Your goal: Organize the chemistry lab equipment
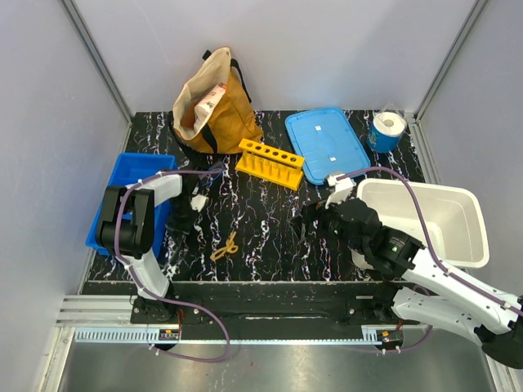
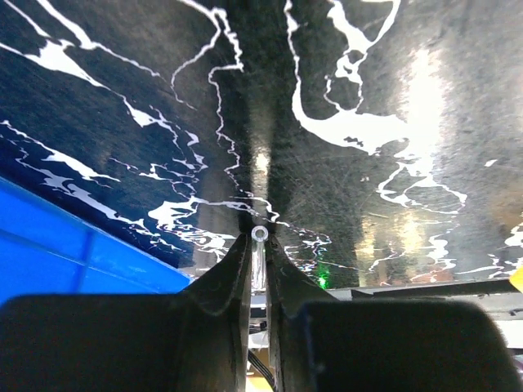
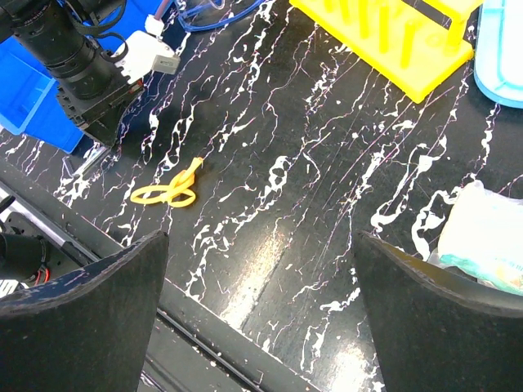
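Over by the blue bin (image 1: 122, 175) at the left, the left pincer (image 2: 260, 243) is clenched on a thin clear tube (image 2: 260, 257) above the table (image 1: 270, 237). A yellow loop (image 1: 225, 247) lies at its four o'clock. The right pincer (image 3: 260, 245) gapes wide, holding nothing, with a pale green glove (image 3: 482, 237) at three o'clock in its wrist view.

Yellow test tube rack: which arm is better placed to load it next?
Left, probably: the left pincer is shut on a thin clear tube; the right pincer is open and empty.
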Robot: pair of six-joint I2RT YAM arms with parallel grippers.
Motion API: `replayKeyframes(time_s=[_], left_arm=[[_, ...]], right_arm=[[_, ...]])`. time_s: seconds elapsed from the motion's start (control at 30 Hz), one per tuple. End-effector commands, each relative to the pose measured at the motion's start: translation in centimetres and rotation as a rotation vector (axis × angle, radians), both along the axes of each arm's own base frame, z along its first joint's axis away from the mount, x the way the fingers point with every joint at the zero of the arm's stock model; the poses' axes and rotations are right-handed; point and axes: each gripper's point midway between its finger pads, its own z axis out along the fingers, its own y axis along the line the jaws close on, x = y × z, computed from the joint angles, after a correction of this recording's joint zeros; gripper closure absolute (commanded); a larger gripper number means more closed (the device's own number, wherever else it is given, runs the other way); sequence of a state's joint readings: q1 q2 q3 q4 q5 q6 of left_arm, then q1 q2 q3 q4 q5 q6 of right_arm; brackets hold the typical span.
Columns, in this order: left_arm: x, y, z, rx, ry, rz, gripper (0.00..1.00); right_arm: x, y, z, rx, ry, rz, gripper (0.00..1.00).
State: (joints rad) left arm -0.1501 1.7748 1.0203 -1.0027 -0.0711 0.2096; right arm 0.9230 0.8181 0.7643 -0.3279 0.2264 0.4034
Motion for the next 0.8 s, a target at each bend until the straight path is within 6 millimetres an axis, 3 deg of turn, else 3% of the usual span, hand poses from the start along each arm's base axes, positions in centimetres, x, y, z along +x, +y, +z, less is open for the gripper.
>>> replayKeyframes(time_s=[0.0, 0.17, 0.5, 0.77], left_arm=[[1.5, -1.3, 0.6, -0.072, -0.04, 0.013, 0.91], [2.3, -2.2, 1.4, -0.109, -0.082, 0.016, 1.0], [4.6, -4.4, 4.9, -0.234, -0.241, 0.006, 1.0], [5.7, -4.8, 8.2, -0.3, -0.386, 0.026, 1.0]], right_arm=[[0.4, -0.3, 1.2, 0.014, -0.046, -0.023, 0.02], [0.5, -0.1, 1.1, 0.021, -0.04, -0.024, 0.02], [0.5, 0.4, 0.7, 0.032, -0.021, -0.023, 0.02], [0.6, 1.2, 0.7, 0.034, -0.007, 0.0, 0.02]])
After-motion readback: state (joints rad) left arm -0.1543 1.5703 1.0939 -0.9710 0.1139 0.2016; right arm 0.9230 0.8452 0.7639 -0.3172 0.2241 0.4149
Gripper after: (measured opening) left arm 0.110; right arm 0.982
